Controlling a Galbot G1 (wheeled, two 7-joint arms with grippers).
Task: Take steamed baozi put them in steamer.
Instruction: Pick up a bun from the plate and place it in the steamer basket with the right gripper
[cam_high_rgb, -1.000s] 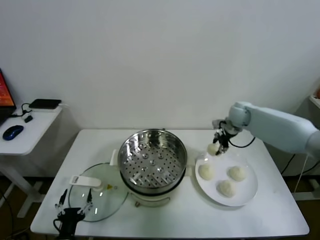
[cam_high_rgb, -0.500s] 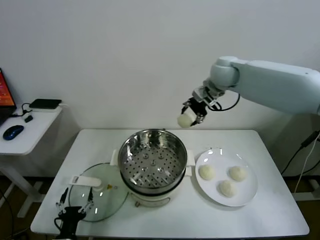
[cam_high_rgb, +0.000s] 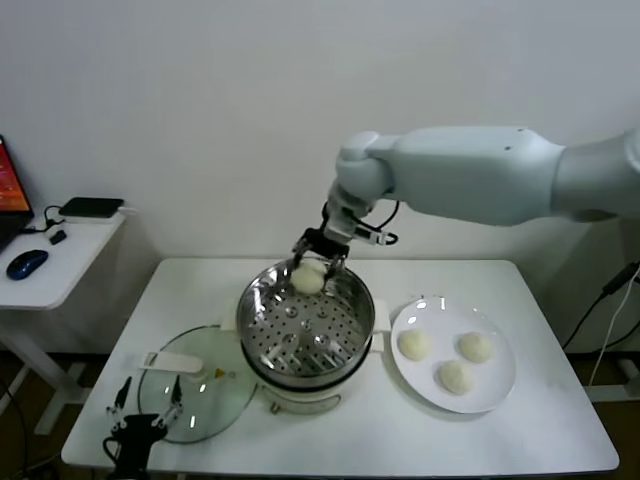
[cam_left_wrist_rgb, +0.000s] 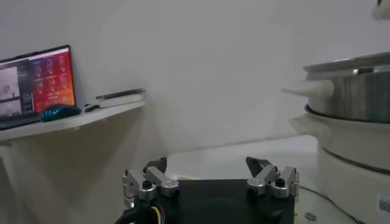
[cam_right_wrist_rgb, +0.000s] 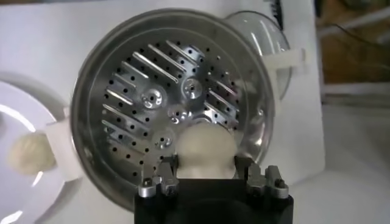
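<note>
My right gripper (cam_high_rgb: 310, 268) is shut on a cream-white baozi (cam_high_rgb: 308, 279) and holds it just above the far rim of the steamer (cam_high_rgb: 258, 300), a shiny steel pot with a perforated tray. In the right wrist view the baozi (cam_right_wrist_rgb: 206, 150) sits between the fingers (cam_right_wrist_rgb: 168, 167) over the tray (cam_right_wrist_rgb: 152, 97). Three more baozi (cam_high_rgb: 413, 344) (cam_high_rgb: 475, 346) (cam_high_rgb: 453, 376) lie on the white plate (cam_high_rgb: 500, 390) to the right of the steamer. My left gripper (cam_high_rgb: 140, 405) is parked open at the table's front left, beside the glass lid; it shows in the left wrist view (cam_left_wrist_rgb: 207, 167).
The flat glass lid (cam_high_rgb: 225, 395) lies left of the steamer near the front edge. A side table (cam_high_rgb: 60, 265) with a mouse and a dark device stands at the far left. A wall is close behind the table.
My right arm has swung left from the plate, lifted high, then come down with the baozi to the steamer's far rim. The left arm has not moved.
</note>
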